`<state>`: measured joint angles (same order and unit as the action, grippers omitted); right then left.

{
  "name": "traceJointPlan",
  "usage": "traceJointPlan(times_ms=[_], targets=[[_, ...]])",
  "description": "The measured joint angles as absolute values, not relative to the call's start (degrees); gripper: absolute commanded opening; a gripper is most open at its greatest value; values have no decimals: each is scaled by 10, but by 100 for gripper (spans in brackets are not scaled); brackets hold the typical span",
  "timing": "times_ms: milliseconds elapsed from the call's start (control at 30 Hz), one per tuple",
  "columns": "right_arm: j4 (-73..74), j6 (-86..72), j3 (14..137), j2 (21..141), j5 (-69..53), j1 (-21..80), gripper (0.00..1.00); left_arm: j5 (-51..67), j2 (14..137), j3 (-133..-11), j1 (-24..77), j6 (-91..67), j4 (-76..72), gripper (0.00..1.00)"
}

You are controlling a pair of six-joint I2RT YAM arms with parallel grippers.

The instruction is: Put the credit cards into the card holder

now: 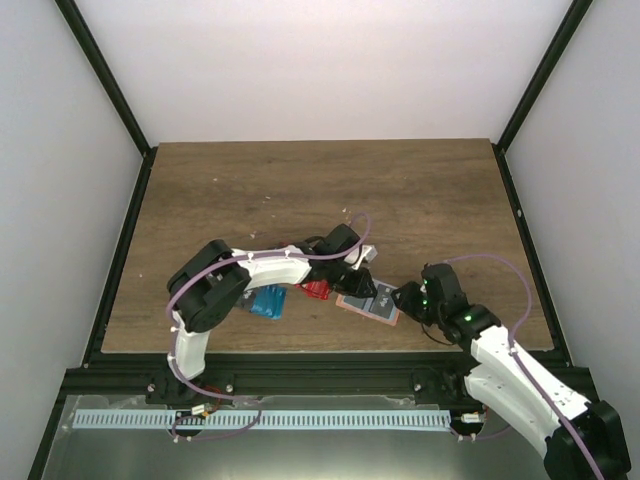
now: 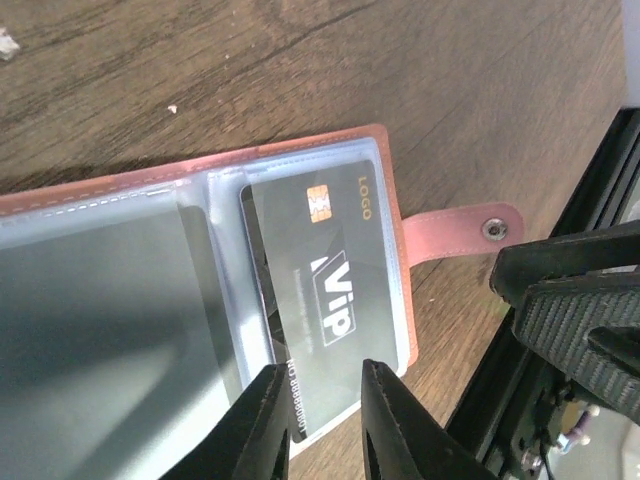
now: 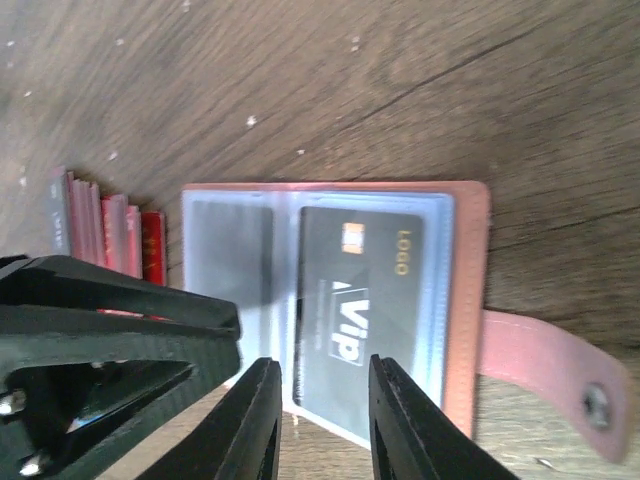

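Seating the dark card [image 2: 330, 270] in the card holder [image 1: 368, 303] looked to be the step in hand. Holder lay open and flat on the table [image 1: 420, 190], about 5 o'clock of centre. In the left wrist view its clasp strap [image 2: 455, 225] stuck out at 3 o'clock. Card sat mostly inside the clear pocket nearest the strap, slightly askew, its 6 o'clock edge out past the holder's rim. Left gripper [image 2: 320, 370] had jaws apart at that edge, clamped on nothing; contact could not be told. Right gripper [image 3: 323, 362] was likewise apart over the same edge, empty. Red cards [image 1: 316, 290] were stacked just beside the holder at 9 o'clock, with blue cards [image 1: 268, 300] further out the same way.

Judged:
- Push the protruding edge toward 12 o'clock, flat along the pocket.
- Pin the leather with the other arm so the holder did not slide.
- Square the card first.

Risk: the sleeve lifting or the card buckling under an angled push.
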<state>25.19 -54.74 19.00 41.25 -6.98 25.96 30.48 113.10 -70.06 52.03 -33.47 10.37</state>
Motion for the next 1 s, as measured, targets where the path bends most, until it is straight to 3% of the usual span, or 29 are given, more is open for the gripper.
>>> traceJointPlan(times_ms=[133, 633, 1000], targets=[[220, -551, 183, 422, -101, 260, 28, 305, 1133, -701, 520, -315, 112, 11], [188, -551, 174, 456, -120, 255, 31, 327, 1184, -723, 525, -295, 113, 8], [183, -547, 166, 476, -119, 244, 42, 315, 1192, -731, 529, -293, 118, 4]])
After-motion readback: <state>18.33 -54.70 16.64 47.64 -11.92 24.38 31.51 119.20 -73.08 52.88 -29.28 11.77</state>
